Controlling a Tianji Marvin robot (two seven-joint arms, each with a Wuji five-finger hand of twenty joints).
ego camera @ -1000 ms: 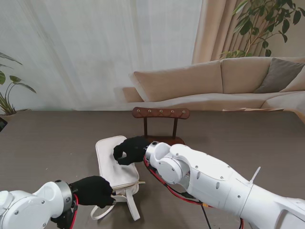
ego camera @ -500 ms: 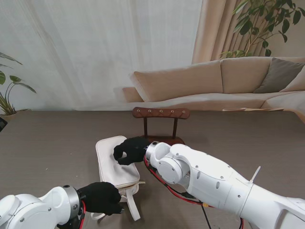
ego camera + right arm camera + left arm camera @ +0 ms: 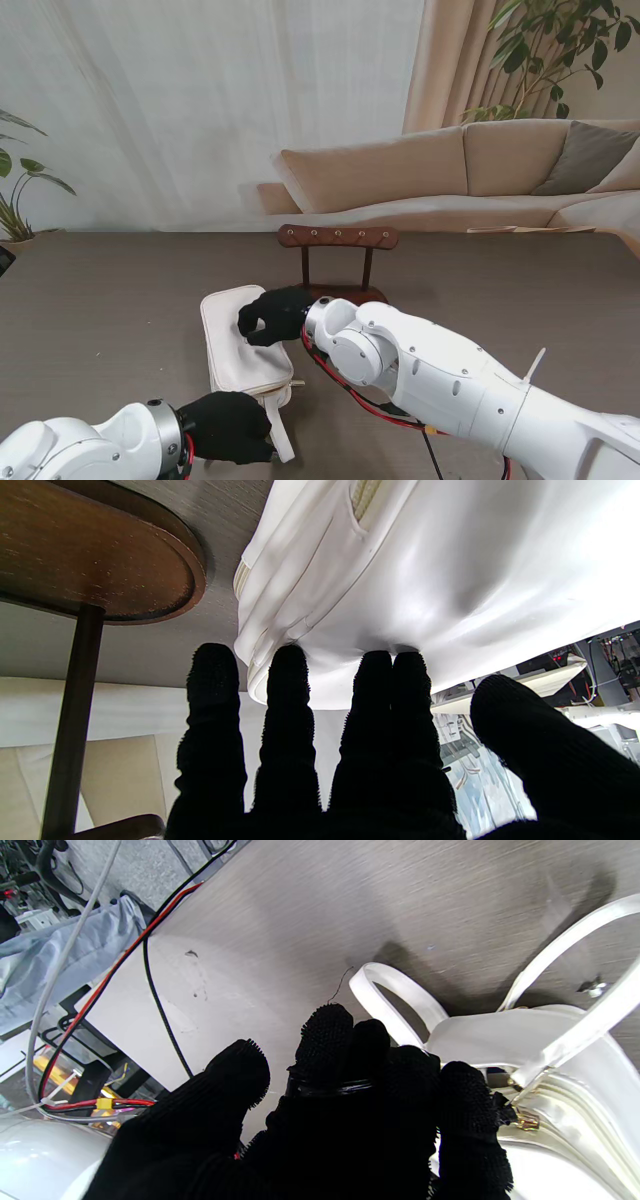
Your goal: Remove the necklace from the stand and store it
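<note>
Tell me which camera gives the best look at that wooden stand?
The stand view: the whole wooden stand shows there, crossbar, two posts and base, behind the white bag. The right wrist view shows only its base, one post and an end of the crossbar. The left wrist view shows none of it.

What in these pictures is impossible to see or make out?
- Necklace: visible in no view; none shows on the brown wooden stand.
- White leather bag: its opening, stand view, covered by the left hand.
- Left hand's grip: wrist view, its own fingers hide what they pinch.
</note>
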